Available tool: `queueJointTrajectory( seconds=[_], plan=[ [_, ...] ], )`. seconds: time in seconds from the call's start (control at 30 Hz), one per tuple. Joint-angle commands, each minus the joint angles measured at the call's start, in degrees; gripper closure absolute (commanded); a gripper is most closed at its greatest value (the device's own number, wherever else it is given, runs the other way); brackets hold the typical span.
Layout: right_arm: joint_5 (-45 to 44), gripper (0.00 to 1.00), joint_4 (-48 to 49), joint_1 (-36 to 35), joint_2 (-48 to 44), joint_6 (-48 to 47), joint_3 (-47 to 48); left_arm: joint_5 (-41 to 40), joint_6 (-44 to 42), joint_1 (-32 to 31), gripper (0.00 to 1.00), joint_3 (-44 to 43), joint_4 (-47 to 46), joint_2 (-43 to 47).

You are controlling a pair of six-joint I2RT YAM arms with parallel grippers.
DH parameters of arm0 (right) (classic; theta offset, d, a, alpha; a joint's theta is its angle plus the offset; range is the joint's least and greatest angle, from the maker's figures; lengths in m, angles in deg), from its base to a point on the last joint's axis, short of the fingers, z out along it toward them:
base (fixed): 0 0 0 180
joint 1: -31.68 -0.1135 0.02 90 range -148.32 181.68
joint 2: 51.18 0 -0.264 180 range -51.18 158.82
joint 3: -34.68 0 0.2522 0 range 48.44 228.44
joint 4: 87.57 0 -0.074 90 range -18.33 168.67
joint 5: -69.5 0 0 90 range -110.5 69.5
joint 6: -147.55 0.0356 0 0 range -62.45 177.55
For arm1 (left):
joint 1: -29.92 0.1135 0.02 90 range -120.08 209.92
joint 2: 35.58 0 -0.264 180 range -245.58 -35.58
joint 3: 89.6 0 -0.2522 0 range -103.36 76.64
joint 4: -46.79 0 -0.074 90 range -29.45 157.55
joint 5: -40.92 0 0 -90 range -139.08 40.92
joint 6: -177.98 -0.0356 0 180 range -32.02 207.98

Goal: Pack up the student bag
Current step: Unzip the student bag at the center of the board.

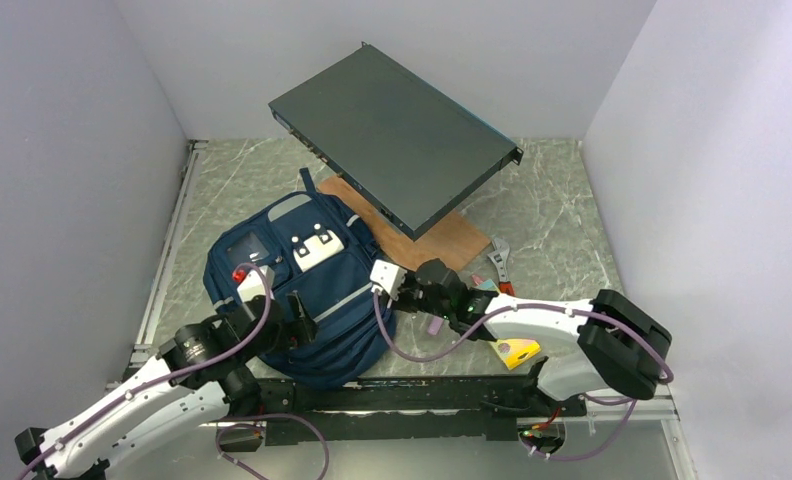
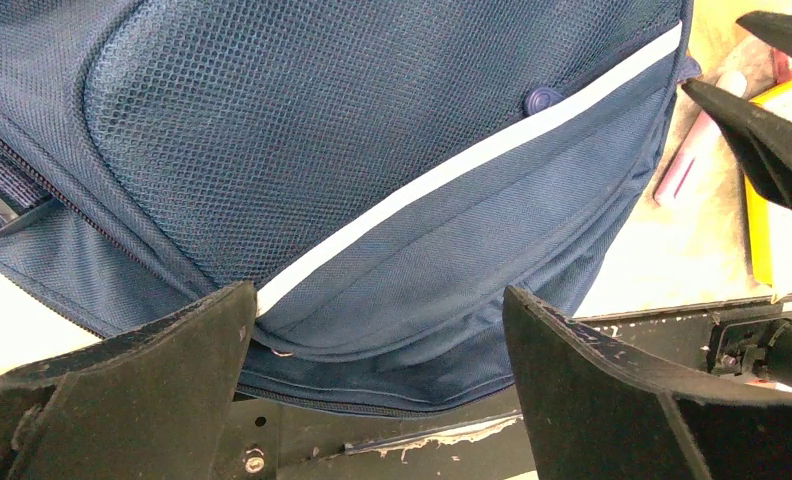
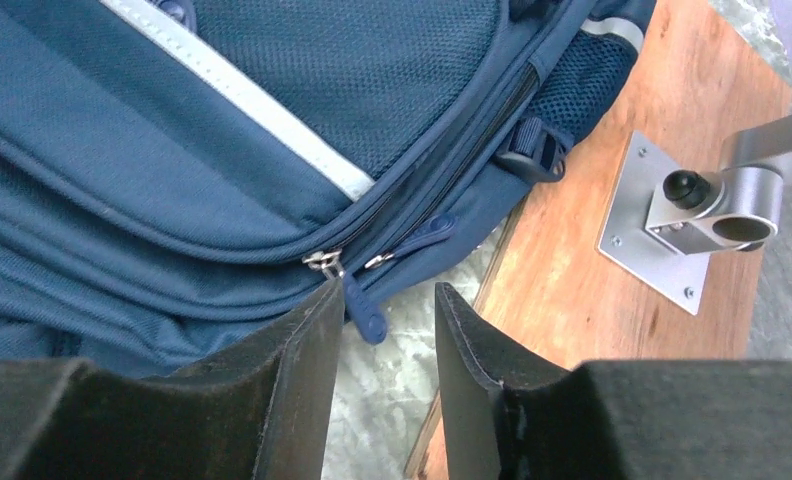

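Observation:
The student bag [image 1: 302, 285] is a navy backpack with grey stripes, lying flat at centre left. In the left wrist view its mesh front and lower edge [image 2: 392, 200] fill the frame. My left gripper [image 2: 377, 300] is open wide, its fingers on either side of the bag's bottom edge, and it sits at the bag's near left [image 1: 294, 318]. My right gripper [image 3: 387, 295] is open by a narrow gap at the bag's right side [image 1: 404, 298]. A blue zipper pull [image 3: 367, 315] hangs beside its left finger, and nothing is gripped. A second zipper pull [image 3: 422, 235] lies just above.
A large dark flat panel [image 1: 392, 135] tilts over a wooden board [image 1: 452, 245] on a metal mount [image 3: 672, 220]. A wrench [image 1: 500, 262], a pink item [image 1: 434, 325] and a yellow item [image 1: 517, 352] lie right of the bag. Walls close in on both sides.

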State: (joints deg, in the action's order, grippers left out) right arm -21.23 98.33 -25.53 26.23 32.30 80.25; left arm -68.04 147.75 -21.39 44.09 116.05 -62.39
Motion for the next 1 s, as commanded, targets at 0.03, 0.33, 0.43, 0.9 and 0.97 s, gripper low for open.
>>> queueJointTrajectory(
  seconds=[0.03, 0.33, 0.43, 0.9, 0.97],
  plan=[
    [9.28, 0.60, -2.64, 2.46, 3.24, -2.29, 5.36, -0.60, 2.19, 0.23, 0.02, 1.53, -2.34, 1.11],
    [12.32, 0.53, -1.94, 2.63, 3.46, -2.61, 2.25, 0.72, 2.44, 0.27, 0.00, 2.13, -5.86, -4.19],
    [13.94, 0.53, -4.41, 2.64, 4.20, -6.57, 2.33, 0.65, 3.07, 0.21, 0.00, 2.17, -6.32, -5.69],
    [9.04, 1.00, -10.67, 1.77, 8.89, -5.10, 8.02, -1.27, 12.41, 0.26, 0.12, 12.21, -19.05, -7.16],
    [3.29, 1.00, -12.92, 0.20, 7.83, 4.96, 9.41, -1.23, 14.66, 0.25, 0.15, 13.52, -20.78, -7.85]
  ],
)
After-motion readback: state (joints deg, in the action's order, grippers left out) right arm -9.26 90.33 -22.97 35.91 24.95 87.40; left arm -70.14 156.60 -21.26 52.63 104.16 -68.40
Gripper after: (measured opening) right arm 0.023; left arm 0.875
